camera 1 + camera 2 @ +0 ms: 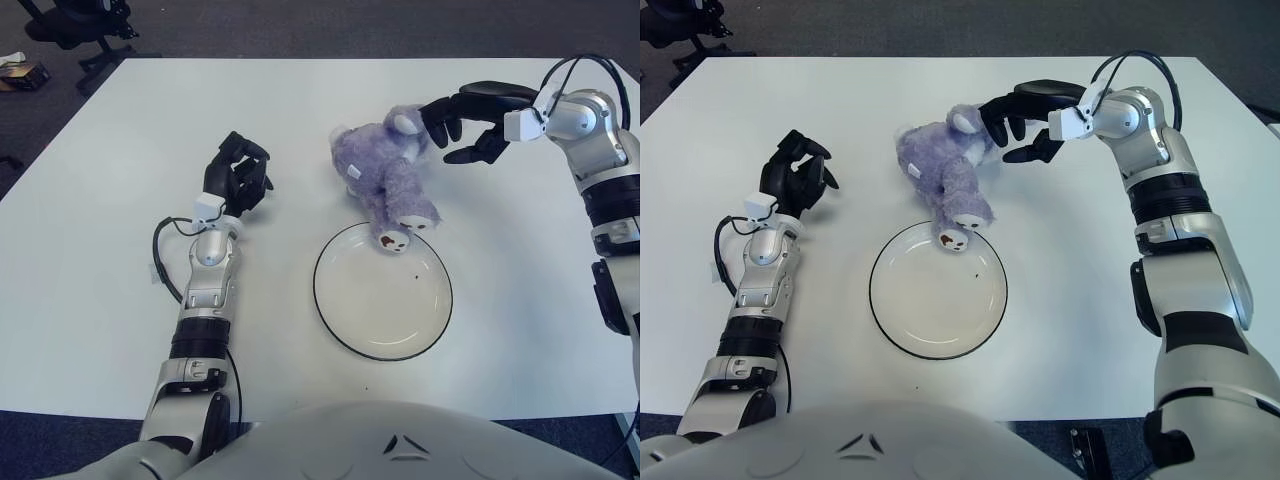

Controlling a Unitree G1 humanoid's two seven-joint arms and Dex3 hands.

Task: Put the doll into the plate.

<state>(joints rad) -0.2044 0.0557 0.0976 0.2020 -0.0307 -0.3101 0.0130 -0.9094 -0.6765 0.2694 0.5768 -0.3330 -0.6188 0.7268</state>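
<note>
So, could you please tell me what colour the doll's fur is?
The doll is lilac-purple with pale paw soles, clearest in the right eye view.

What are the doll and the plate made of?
The doll looks like soft plush: fuzzy purple pile, paler foot soles. The plate seems glazed ceramic or hard plastic: smooth, glossy white, thin dark rim. I can't tell which.

left hand (pixel 237 175): fingers curled, arm forward | right hand (pixel 468 120): fingers spread, arm reaching inward
</note>
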